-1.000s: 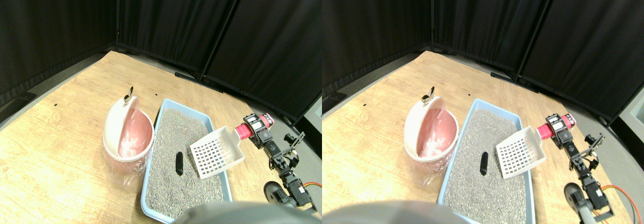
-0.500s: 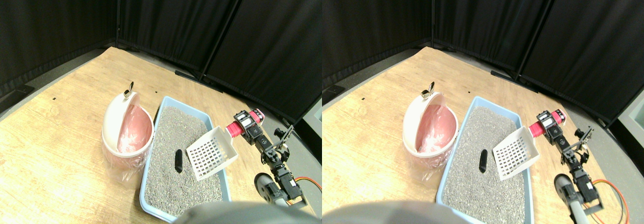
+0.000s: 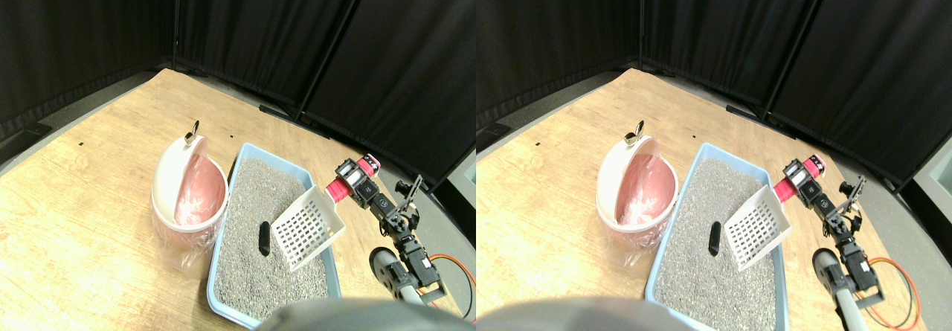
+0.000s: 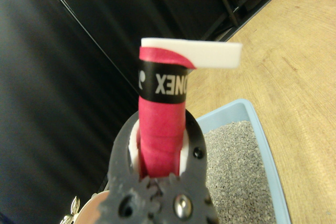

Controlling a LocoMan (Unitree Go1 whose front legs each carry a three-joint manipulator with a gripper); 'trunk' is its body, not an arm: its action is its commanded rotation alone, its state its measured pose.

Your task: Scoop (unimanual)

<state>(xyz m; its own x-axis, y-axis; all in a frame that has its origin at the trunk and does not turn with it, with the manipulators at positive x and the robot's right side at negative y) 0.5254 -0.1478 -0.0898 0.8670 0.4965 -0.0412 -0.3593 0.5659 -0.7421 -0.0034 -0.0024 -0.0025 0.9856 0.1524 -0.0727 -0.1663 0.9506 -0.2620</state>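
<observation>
A white slotted scoop [image 3: 306, 227] hangs tilted over the right side of a light blue litter tray [image 3: 222, 236] filled with grey litter [image 3: 256, 197]. My right gripper [image 3: 351, 182] is shut on its red-wrapped handle [image 3: 337, 190], above the tray's right rim. A small dark lump [image 3: 263, 239] lies on the litter just left of the scoop's lower edge. In the wrist view the red handle [image 4: 162, 129] runs up between the jaws of my gripper [image 4: 161, 156], with the scoop's white edge [image 4: 207, 53] beyond it and the tray [image 4: 227, 112] beside it.
A pink bin [image 3: 195, 201] with a tipped white lid and a plastic liner stands against the tray's left side. Everything rests on a wooden floor [image 3: 89, 197] closed in by black curtains [image 3: 245, 33]. An orange cable [image 3: 452, 270] lies by the arm's base.
The scoop and my gripper have moved left over the litter, and the scoop has tipped steeper, its lower edge closer to the dark lump. The camera view shifted slightly.
</observation>
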